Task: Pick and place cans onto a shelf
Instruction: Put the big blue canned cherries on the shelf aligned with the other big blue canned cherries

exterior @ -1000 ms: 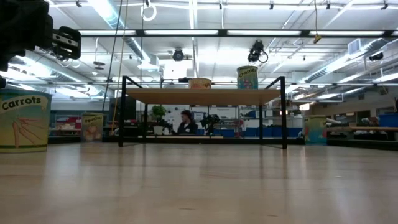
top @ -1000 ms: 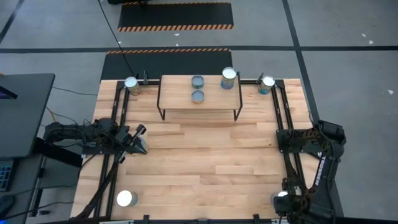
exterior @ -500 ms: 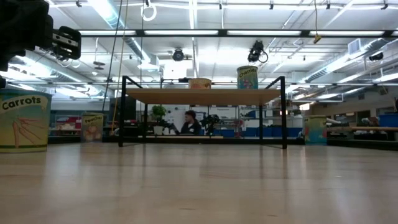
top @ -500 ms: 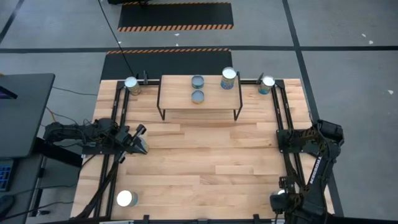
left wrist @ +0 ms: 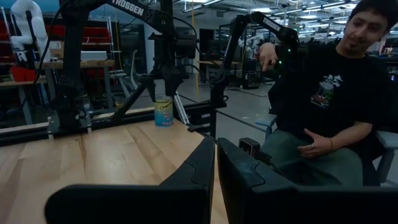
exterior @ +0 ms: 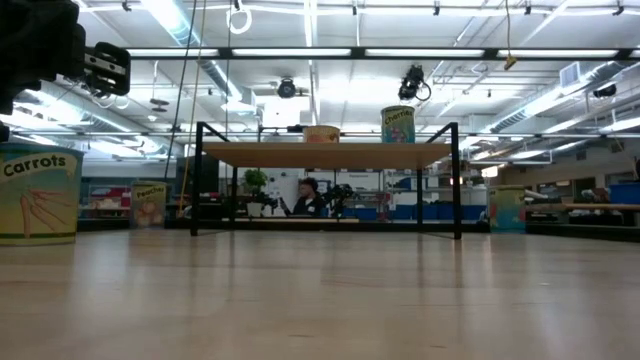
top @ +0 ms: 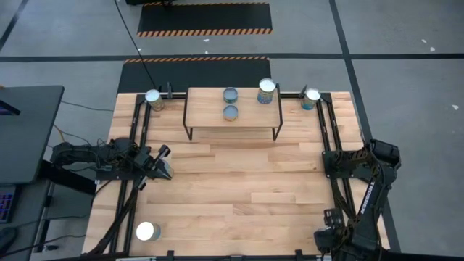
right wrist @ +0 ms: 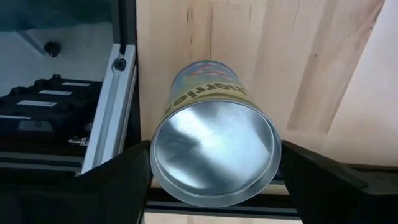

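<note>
The shelf [top: 232, 119] stands at the table's far middle and bears two blue-grey-topped cans [top: 230, 94] [top: 230, 112] and one silver-topped can [top: 267, 88]. Other cans stand upright at the far left [top: 153, 97], far right [top: 312, 95] and near left [top: 148, 231]. My right gripper [top: 328, 238] is at the near right corner, open, above a yellow-labelled can [right wrist: 214, 155], one finger on each side of it. My left gripper [top: 165, 165] is shut and empty over the table's left side. My right gripper comes from above, pointing down. Its fingers [right wrist: 127, 177] stand close against two opposite sides of the can just below its top rim [right wrist: 186, 118]. I cannot tell whether they touch it. The can stands upright on the table.
Black metal frames [top: 138, 145] [top: 330, 138] run along the table's left and right sides. A person [left wrist: 329, 112] sits beyond the table's far edge. Bare wood [top: 239, 188] lies between the arms, in front of the shelf.
My right gripper has moved over the near right can and lowered around it, so the can's silver top, plain a second ago in the high view, is now mostly covered.
</note>
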`<state>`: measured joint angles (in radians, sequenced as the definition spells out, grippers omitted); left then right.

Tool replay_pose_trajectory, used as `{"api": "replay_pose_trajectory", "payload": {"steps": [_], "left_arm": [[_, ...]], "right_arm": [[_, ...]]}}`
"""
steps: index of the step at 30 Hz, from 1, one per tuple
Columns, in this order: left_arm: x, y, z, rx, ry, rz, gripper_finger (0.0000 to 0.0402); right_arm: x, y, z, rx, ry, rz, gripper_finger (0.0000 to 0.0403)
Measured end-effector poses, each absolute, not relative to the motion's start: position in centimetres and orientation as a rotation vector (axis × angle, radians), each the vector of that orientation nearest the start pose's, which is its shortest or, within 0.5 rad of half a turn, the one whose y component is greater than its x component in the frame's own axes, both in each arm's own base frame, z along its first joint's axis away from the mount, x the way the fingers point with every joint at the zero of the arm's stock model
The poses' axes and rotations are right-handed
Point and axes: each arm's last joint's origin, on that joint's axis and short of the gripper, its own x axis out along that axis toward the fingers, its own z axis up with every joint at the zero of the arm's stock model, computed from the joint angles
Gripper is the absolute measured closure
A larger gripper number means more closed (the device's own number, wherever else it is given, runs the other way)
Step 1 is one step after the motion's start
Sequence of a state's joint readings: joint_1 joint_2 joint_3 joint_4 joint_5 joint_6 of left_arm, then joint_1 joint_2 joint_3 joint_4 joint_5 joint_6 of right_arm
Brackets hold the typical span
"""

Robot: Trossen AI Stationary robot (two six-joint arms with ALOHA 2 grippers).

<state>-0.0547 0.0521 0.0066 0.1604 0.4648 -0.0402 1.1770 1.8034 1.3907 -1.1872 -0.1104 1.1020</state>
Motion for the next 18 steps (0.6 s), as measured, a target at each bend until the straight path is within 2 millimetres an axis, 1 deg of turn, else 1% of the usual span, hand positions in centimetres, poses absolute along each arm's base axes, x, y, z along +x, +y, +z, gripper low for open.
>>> {"api": "replay_pose_trajectory", "payload": {"steps": [4, 6, 9, 12, 15, 18], "left_arm": [[9.6, -1.8, 17.7, -0.016, -0.103, -0.521, 0.0374], [9.6, -1.8, 17.7, -0.016, -0.103, -0.521, 0.0374], [9.6, -1.8, 17.7, -0.016, -0.103, -0.521, 0.0374], [9.6, -1.8, 17.7, -0.016, -0.103, -0.521, 0.0374], [9.6, -1.8, 17.7, -0.016, -0.103, -0.521, 0.0374], [9.6, -1.8, 17.7, -0.016, -0.103, -0.521, 0.0374]], "right_arm": [[12.3, 30.4, 22.0, -0.029, 1.670, 0.075, 0.0063], [12.3, 30.4, 21.7, -0.015, 1.668, 0.067, 0.0051], [12.2, 30.2, 20.6, -0.011, 1.684, 0.055, 0.0028], [12.1, 30.4, 20.1, 0.010, 1.682, 0.094, 0.0014], [12.1, 30.4, 19.9, 0.008, 1.687, 0.094, 0.0016], [12.0, 30.4, 19.9, 0.006, 1.693, 0.103, 0.0030]]}}
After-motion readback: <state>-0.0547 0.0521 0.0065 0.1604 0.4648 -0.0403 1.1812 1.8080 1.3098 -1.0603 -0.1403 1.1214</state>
